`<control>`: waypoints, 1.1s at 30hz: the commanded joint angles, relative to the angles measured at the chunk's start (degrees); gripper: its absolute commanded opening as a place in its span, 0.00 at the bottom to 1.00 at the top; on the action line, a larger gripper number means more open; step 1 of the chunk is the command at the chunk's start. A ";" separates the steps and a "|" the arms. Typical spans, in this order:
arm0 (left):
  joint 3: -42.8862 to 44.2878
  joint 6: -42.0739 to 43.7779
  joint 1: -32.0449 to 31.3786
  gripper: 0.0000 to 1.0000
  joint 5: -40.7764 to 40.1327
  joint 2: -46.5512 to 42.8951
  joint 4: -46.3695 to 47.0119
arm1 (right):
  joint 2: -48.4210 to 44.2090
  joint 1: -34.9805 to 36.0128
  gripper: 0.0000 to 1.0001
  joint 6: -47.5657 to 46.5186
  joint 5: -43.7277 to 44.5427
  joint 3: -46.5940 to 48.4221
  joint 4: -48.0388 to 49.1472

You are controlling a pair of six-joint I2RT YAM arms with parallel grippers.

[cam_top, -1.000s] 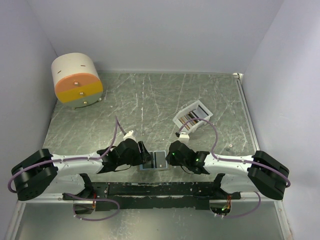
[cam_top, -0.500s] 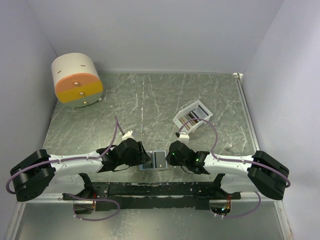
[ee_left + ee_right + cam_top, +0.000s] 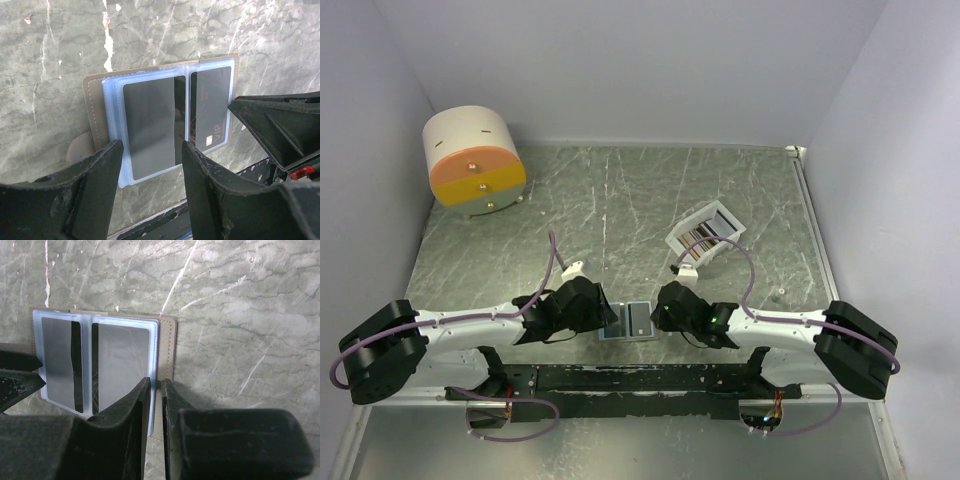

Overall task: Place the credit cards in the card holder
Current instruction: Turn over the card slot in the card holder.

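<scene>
The card holder [image 3: 633, 322] lies open and flat near the table's front edge, taupe outside [image 3: 94, 110], with light blue sleeves. Two credit cards sit in its sleeves, a dark one [image 3: 150, 127] and one with an orange mark [image 3: 210, 107]. More credit cards stand in the white slotted tray [image 3: 705, 235]. My left gripper [image 3: 150, 167] is open over the holder's near left edge, with nothing between its fingers. My right gripper [image 3: 155, 390] is shut to a narrow slit, its tips over the holder's right edge [image 3: 167, 355].
A large rounded cream cabinet with orange, yellow and green drawers stands at the back left. The white tray is behind and to the right of the holder. A black rail [image 3: 630, 378] runs along the front edge just below both grippers. Side walls close in the table.
My left gripper has shifted slightly down and left beside the holder. The card holder and the right gripper have stayed in place.
</scene>
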 commanded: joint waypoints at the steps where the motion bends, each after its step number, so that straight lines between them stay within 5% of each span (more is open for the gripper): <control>1: 0.39 0.85 0.32 0.62 -0.68 -0.19 -0.22 | 1.51 0.52 0.15 0.14 -0.51 -0.70 -1.77; 33: -4.04 -0.58 0.32 0.62 5.26 -1.94 16.33 | 1.39 0.76 0.15 0.48 -0.65 -1.27 -0.94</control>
